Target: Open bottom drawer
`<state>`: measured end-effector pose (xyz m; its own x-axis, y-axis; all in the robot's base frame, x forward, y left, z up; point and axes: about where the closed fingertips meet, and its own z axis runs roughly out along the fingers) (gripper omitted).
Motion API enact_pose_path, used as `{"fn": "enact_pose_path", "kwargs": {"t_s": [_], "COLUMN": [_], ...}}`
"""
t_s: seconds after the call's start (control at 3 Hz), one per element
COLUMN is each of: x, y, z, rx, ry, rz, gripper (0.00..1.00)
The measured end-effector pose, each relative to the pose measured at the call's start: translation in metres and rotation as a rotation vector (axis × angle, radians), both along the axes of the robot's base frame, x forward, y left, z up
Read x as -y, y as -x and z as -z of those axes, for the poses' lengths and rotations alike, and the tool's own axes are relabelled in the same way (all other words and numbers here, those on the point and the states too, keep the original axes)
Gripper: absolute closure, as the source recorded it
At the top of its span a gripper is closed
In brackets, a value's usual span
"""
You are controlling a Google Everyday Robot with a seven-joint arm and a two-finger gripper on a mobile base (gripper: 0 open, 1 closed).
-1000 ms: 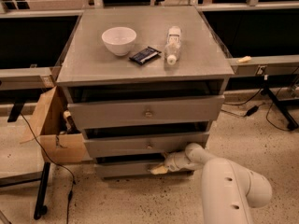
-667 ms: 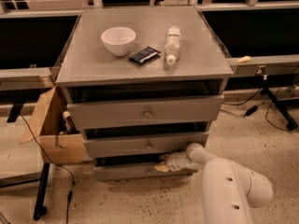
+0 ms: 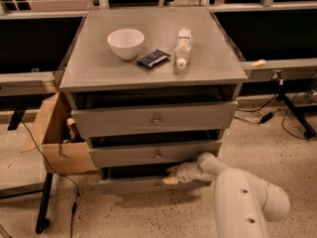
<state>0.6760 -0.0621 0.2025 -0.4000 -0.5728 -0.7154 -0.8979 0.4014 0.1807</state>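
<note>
The bottom drawer (image 3: 133, 184) is the lowest and narrowest grey front of the grey cabinet (image 3: 153, 63). It stands slightly out, with a dark gap above it. My gripper (image 3: 171, 176) reaches in from the right on a white arm (image 3: 242, 197) and sits at the drawer's upper edge near the centre, just right of the spot where the knob sits. The knob itself is visible. The middle drawer (image 3: 156, 153) and top drawer (image 3: 154, 119) above it show small brass knobs.
On the cabinet top lie a white bowl (image 3: 126, 42), a dark packet (image 3: 153, 58) and a plastic bottle (image 3: 183, 47) on its side. An open cardboard box (image 3: 52, 138) stands left of the cabinet. Cables and a black stand leg (image 3: 43, 202) lie on the floor.
The gripper and forearm have shifted slightly right and toward the camera, and the bottom drawer front appears to have come out a little with it.
</note>
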Motion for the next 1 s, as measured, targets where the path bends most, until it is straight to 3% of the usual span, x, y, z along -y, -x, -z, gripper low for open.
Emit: {"fn": "enact_pose_path", "kwargs": {"t_s": [0.33, 1.0], "x": [0.0075, 0.0115], "y": [0.0018, 0.0053], "z": [0.0058, 0.0063], "rx": [0.018, 0.029], "ry": [-0.010, -0.008], "rz": [0.012, 0.007], "gripper": [0.82, 0.36]}}
